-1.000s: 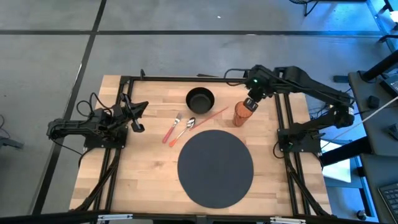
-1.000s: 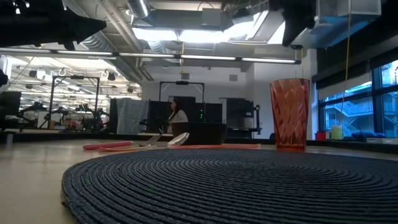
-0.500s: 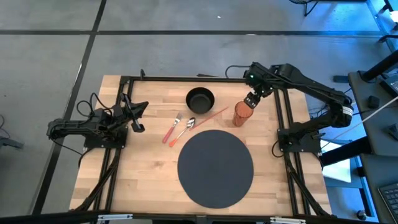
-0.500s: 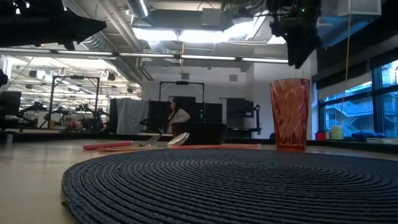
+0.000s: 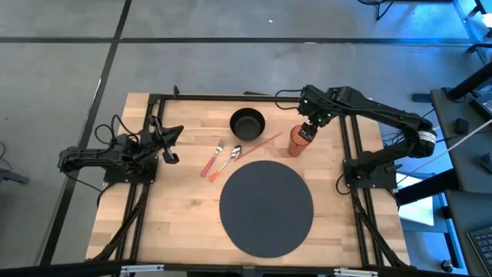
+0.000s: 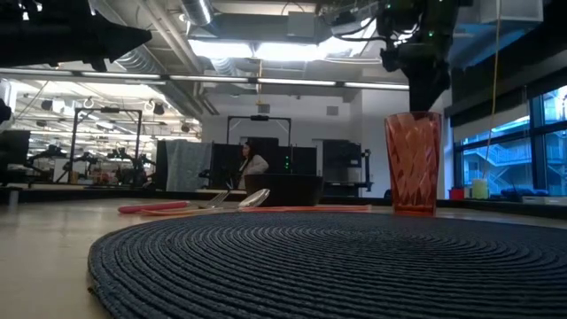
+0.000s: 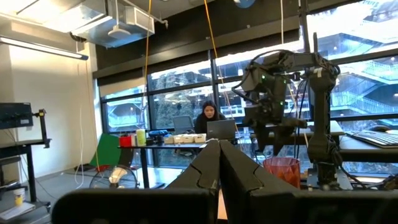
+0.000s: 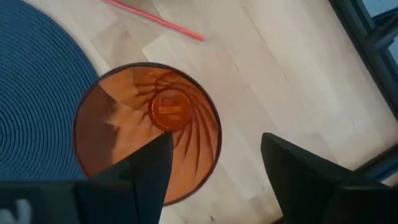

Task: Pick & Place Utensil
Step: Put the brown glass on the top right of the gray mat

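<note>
Wood counter (image 5: 184, 223) with a dark frame around it, open lab behind; a person sits at a desk far back, not involved.

My right gripper (image 5: 307, 131) hangs directly over the orange cup (image 5: 298, 141). The wrist view looks straight down into the cup (image 8: 148, 127), fingers spread wide on either side of its far rim, nothing held. Low view puts the gripper just above the rim (image 6: 413, 115); I can't tell if it touches.

Left gripper (image 5: 167, 145) is parked at its own edge of the counter, fingers closed together, empty.

Utensils are all off to the side of the right gripper, toward the left arm: the red straw (image 5: 261, 142) is nearest, just beside the cup, then the spoon (image 5: 231, 158), then the red-handled fork (image 5: 212, 159). Black bowl (image 5: 247, 121) sits beyond them, round dark placemat (image 5: 266, 207) on the near side. None of them is lifted.

My read: still at the approach stage, no pick made, and the gripper is lined up on the cup rather than on a utensil. The next move calls for staying at the cup, dropping a little, and closing on its rim. Narrow margin there; a shallow descent would likely miss.
</note>
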`<control>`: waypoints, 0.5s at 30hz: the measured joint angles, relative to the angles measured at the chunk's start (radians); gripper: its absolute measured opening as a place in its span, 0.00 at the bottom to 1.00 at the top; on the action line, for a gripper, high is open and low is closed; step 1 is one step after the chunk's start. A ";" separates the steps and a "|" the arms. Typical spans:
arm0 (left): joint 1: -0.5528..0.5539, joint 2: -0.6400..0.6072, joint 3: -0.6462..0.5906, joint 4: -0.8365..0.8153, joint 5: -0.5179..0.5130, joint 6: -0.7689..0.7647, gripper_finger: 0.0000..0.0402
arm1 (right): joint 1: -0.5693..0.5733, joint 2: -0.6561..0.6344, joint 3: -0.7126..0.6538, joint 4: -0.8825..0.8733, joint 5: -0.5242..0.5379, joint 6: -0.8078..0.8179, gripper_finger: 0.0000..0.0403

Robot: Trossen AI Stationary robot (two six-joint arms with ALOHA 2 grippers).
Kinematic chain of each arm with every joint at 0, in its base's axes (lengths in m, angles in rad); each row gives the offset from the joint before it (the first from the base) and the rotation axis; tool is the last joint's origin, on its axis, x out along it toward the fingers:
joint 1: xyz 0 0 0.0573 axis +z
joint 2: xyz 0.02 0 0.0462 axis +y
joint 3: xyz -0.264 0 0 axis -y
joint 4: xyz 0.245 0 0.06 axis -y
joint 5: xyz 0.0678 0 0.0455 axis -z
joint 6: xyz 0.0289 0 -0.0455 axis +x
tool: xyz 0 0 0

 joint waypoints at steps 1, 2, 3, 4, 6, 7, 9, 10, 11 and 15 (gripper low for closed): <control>0.000 0.000 0.000 0.000 0.000 0.000 0.00 | 0.000 0.004 0.000 0.002 0.000 0.000 0.60; 0.000 0.000 0.000 0.000 0.000 0.000 0.00 | 0.000 0.007 0.000 -0.001 -0.001 0.000 0.60; 0.000 0.000 0.000 0.000 0.000 0.000 0.00 | 0.000 0.011 0.000 -0.005 -0.003 0.001 0.60; 0.000 0.000 0.000 0.000 0.000 0.000 0.00 | 0.000 0.015 0.000 -0.008 -0.003 0.002 0.60; 0.000 0.000 0.000 0.000 0.000 0.000 0.00 | 0.000 0.025 0.000 -0.008 -0.003 0.002 0.60; 0.000 0.000 0.000 0.000 0.000 0.000 0.00 | 0.000 0.029 0.000 -0.008 -0.003 0.003 0.60; 0.000 0.000 0.000 0.000 0.000 0.001 0.00 | 0.000 0.042 0.000 -0.008 -0.003 0.003 0.60; 0.000 0.000 0.000 -0.001 0.000 0.001 0.00 | 0.000 0.050 0.000 -0.008 -0.003 0.003 0.60; 0.000 0.000 0.000 -0.002 0.000 0.000 0.00 | 0.000 0.058 0.000 -0.008 -0.003 0.003 0.60; 0.000 0.000 0.000 -0.016 0.000 0.000 0.00 | 0.000 0.093 0.000 -0.008 -0.003 0.006 0.60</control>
